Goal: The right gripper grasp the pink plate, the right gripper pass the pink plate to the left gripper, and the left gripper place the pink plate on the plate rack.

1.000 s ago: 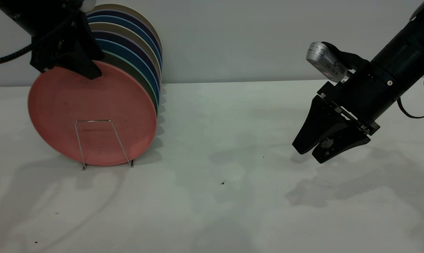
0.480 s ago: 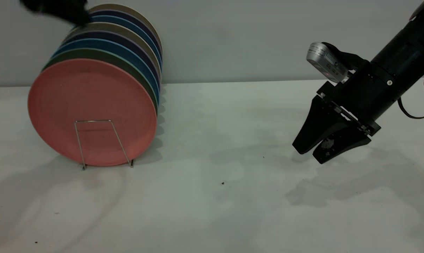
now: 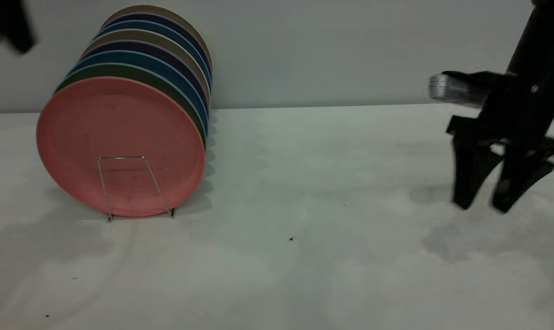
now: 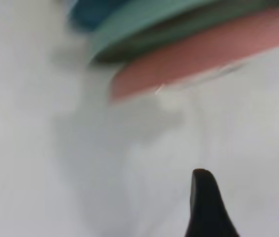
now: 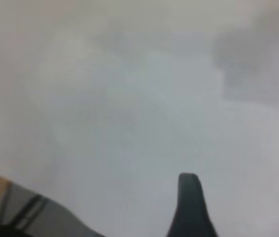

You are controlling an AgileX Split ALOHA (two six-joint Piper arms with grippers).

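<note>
The pink plate [image 3: 121, 123] stands on edge at the front of a row of plates, leaning in the plate rack [image 3: 121, 157], whose front wire loop crosses its lower face. The left gripper [image 3: 7, 25] is a dark shape high at the far left, well clear of the plate and holding nothing. In the left wrist view one finger [image 4: 204, 200] shows above the table, with the pink plate [image 4: 203, 54] farther off. The right gripper [image 3: 482, 206] hangs at the far right, open and empty, its jaws pointing down just above the table.
Behind the pink plate stand several more plates, a teal-green one [image 3: 135, 71] first, then blue, purple and beige ones. The white table [image 3: 295, 256] stretches between rack and right arm. A wall runs along the back.
The left gripper, at the pink plate's top rim a second ago, has moved up and left. The right arm has swung right and turned its jaws downward.
</note>
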